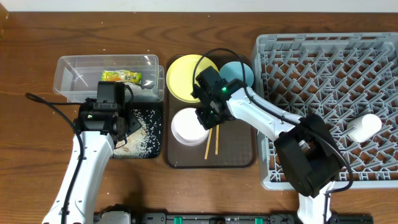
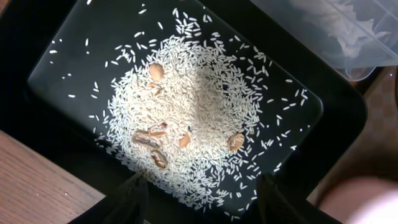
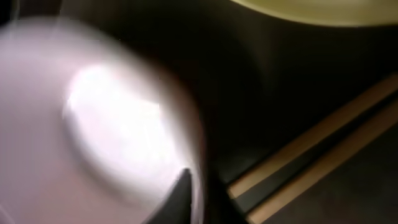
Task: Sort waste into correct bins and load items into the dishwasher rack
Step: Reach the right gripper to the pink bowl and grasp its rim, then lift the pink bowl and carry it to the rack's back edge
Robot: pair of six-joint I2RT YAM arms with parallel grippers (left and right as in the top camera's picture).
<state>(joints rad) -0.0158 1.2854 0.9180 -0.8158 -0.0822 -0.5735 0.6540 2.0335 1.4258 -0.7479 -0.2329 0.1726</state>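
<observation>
The left gripper (image 2: 200,191) hangs with its fingers (image 2: 134,198) spread apart and nothing between them. Directly beneath it lies the black tray (image 2: 37,37), holding a heap of rice grains (image 2: 205,106) with a few brown bits (image 2: 157,71) mixed in. Just beyond it is the clear tub (image 1: 74,65), with the snack wrapper (image 1: 121,76) inside.

The right gripper (image 1: 208,118) is low over the brown serving tray (image 1: 239,152), at the rim of the white bowl (image 1: 186,129). Its wrist view is blurred, but the fingers are together. The chopsticks (image 3: 317,155) lie just to its side, with the yellow plate (image 1: 183,78) and light blue bowl (image 1: 241,70) beyond. The dishwasher rack (image 1: 292,56) stands well off to its side and holds a white cup (image 1: 364,127). Everything rests on a dark, grained wooden table (image 1: 37,37).
</observation>
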